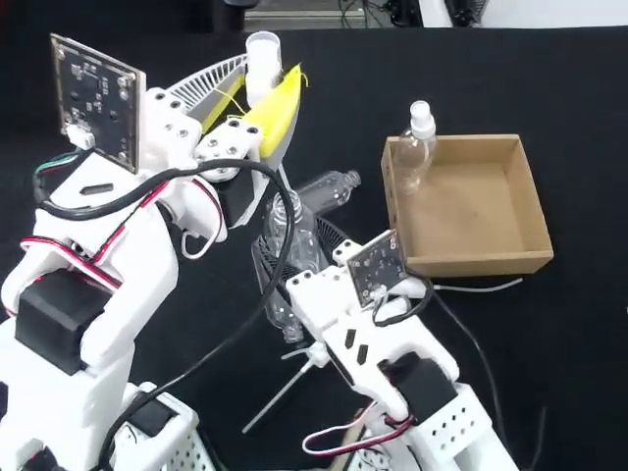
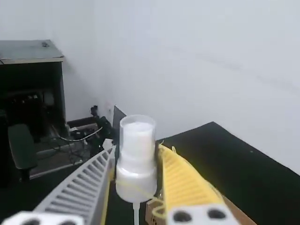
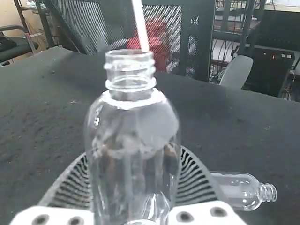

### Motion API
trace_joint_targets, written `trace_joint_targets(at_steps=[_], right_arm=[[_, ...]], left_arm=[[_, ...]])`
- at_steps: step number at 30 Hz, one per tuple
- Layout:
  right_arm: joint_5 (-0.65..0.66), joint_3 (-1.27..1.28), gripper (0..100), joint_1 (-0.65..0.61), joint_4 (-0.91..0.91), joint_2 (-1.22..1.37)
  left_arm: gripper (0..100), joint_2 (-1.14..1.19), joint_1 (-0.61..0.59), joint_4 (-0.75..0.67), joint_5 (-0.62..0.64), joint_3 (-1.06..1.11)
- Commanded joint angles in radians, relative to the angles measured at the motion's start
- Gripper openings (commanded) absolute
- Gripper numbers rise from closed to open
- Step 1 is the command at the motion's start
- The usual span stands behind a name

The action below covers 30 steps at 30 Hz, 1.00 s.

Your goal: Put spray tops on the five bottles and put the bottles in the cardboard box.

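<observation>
left tool holds spray top | right tool holds bottle | capped bottle in box

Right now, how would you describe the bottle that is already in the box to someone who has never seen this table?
Look for the cardboard box on the black table. In the high view, the bottle stands in its upper left corner. Unlike the open-necked bottles outside the box, it already wears a white spray top.

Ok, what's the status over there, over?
Left gripper shut on white plastic spray top, raised. Right gripper shut on clear plastic bottle, upright, tube at its open neck. One capped bottle in brown cardboard box; uncapped bottle lying on table.
</observation>
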Motion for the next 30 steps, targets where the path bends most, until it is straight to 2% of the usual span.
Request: trace_joint_targets(at_steps=[1,5,16,22,30], right_arm=[[-0.008,-0.005,1.1,-0.011,-0.031,-0.027],[-0.008,-0.005,1.1,-0.011,-0.031,-0.027],[-0.008,-0.005,1.1,-0.011,-0.031,-0.027],[-0.008,-0.005,1.1,-0.011,-0.031,-0.027],[-0.008,-0.005,1.1,-0.011,-0.031,-0.027]], left_arm=[[3,-0.017,0.024,0.063,-0.011,-0.008],[3,-0.017,0.019,0.103,-0.011,-0.007],[3,-0.018,0.021,0.074,-0.011,-0.019],[3,-0.015,0.018,0.127,-0.011,-0.067],[3,-0.018,0.015,0.127,-0.011,-0.067]])
